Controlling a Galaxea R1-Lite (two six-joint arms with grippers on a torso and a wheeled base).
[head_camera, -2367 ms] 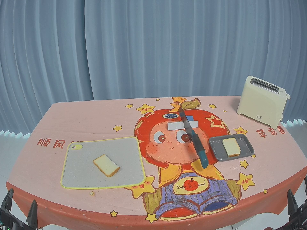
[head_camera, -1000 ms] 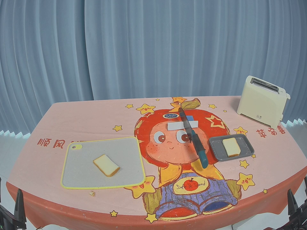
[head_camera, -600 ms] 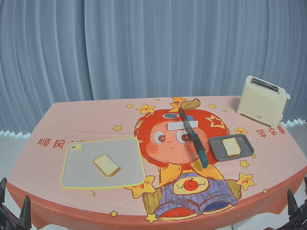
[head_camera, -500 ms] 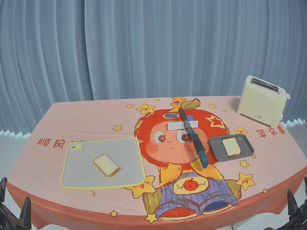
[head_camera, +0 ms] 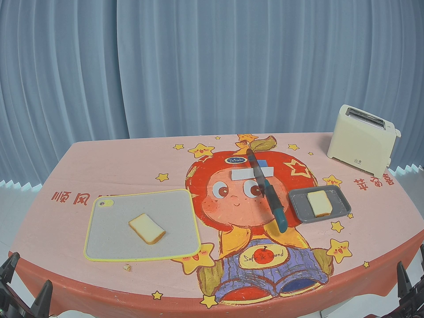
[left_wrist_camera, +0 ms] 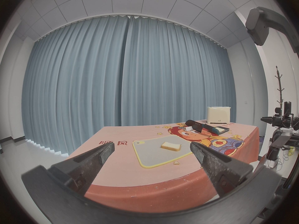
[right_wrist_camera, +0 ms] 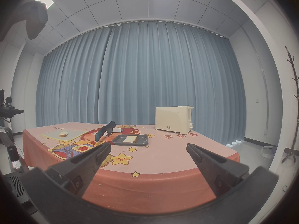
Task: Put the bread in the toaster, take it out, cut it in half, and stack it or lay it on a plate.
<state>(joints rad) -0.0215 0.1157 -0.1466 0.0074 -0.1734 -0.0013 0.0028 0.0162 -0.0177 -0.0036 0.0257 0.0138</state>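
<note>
One piece of bread (head_camera: 146,228) lies on the grey cutting board (head_camera: 110,239) at the table's front left; it shows again as bread (left_wrist_camera: 170,146) on the board (left_wrist_camera: 149,153). A second piece of bread (head_camera: 319,202) rests in the dark grey tray (head_camera: 340,204) at the right, seen too as bread (right_wrist_camera: 129,138) in the tray (right_wrist_camera: 140,139). The cream toaster (head_camera: 362,140) stands at the back right, slots empty. My left gripper (left_wrist_camera: 152,148) hangs open off the table's front left corner. My right gripper (right_wrist_camera: 149,150) hangs open off the front right edge. Both hold nothing.
A teal-handled knife (head_camera: 267,191) lies propped on a small white and blue block (head_camera: 252,172) in the middle of the table. A bread crumb (head_camera: 127,267) sits just in front of the board. The tablecloth's front edge curves between the two grippers.
The left gripper's fingertips have shifted about at the bottom left corner, moving left and then coming back to the right. Bread, knife, tray and right gripper have stayed put.
</note>
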